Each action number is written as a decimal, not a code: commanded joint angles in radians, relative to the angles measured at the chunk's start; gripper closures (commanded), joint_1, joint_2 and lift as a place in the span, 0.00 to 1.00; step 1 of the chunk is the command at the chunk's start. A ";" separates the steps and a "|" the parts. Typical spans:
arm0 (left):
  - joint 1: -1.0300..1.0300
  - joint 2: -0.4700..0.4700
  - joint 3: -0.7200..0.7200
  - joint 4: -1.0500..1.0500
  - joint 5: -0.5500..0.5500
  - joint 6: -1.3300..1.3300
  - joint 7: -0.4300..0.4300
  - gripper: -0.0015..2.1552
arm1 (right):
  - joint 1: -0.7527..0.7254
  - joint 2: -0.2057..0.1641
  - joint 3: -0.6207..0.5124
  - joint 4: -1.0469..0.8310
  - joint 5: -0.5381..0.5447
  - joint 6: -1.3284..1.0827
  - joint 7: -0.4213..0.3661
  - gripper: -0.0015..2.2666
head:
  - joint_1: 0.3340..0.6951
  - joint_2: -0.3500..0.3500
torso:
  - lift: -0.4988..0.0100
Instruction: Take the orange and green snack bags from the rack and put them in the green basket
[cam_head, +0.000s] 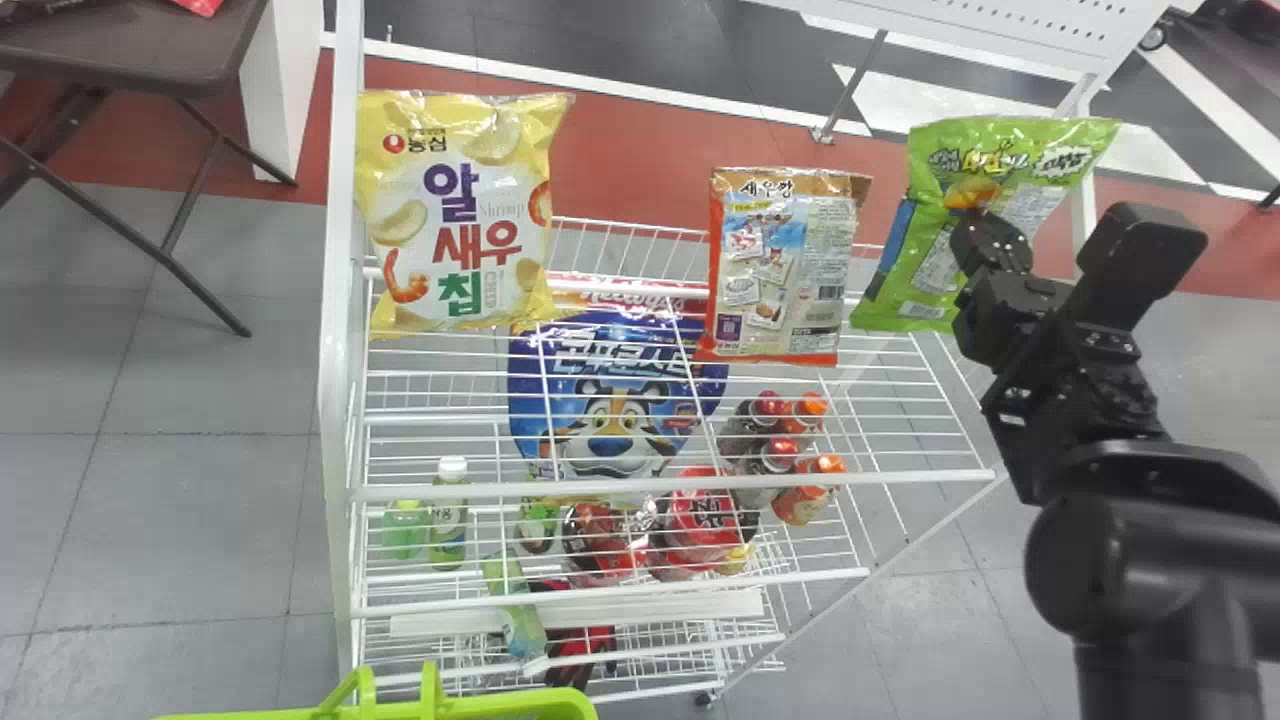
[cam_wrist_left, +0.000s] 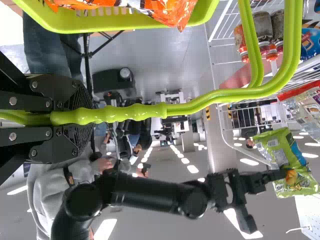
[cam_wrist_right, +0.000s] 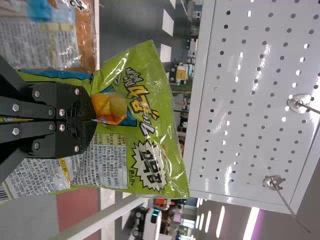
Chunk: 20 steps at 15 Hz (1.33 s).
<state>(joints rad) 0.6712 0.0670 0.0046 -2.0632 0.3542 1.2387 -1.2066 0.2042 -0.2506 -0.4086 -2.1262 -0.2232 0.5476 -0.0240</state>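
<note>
At two o'clock in the head view, the green snack bag (cam_head: 925, 245) is gripped by the right hand (cam_wrist_right: 96, 120), its fingers pressed together on the film around mid-bag, presumably so that slipping is resisted. Whether it is fully freed from the rack (cam_head: 338, 400) cannot be told. At seven o'clock, the green basket (cam_head: 430, 706) is presented near the rack, its handle (cam_wrist_left: 200, 102) clamped in the closed left hand (cam_wrist_left: 87, 116), probably so that it is steadied for loading. The orange snack bag (cam_wrist_left: 175, 10) is already contained there; only the green one seems left to be delivered.
</note>
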 joint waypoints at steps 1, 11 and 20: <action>-0.004 -0.001 0.000 0.000 0.000 0.000 0.001 1.00 | 0.047 0.020 -0.026 -0.152 -0.061 0.200 0.021 0.99 | 1.00 0.00 | 0.98; -0.007 -0.003 0.000 0.009 0.000 -0.003 0.006 1.00 | 0.196 0.091 -0.030 -0.505 -0.243 0.980 0.188 0.99 | 1.00 0.00 | 0.98; -0.012 -0.004 -0.003 0.014 0.000 0.000 0.019 1.00 | 0.300 0.090 -0.104 -0.572 -0.475 1.025 0.291 0.99 | 1.00 0.00 | 0.98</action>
<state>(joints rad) 0.6597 0.0614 0.0008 -2.0494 0.3543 1.2388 -1.1874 0.4939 -0.1597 -0.5253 -2.6985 -0.6889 1.5547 0.2583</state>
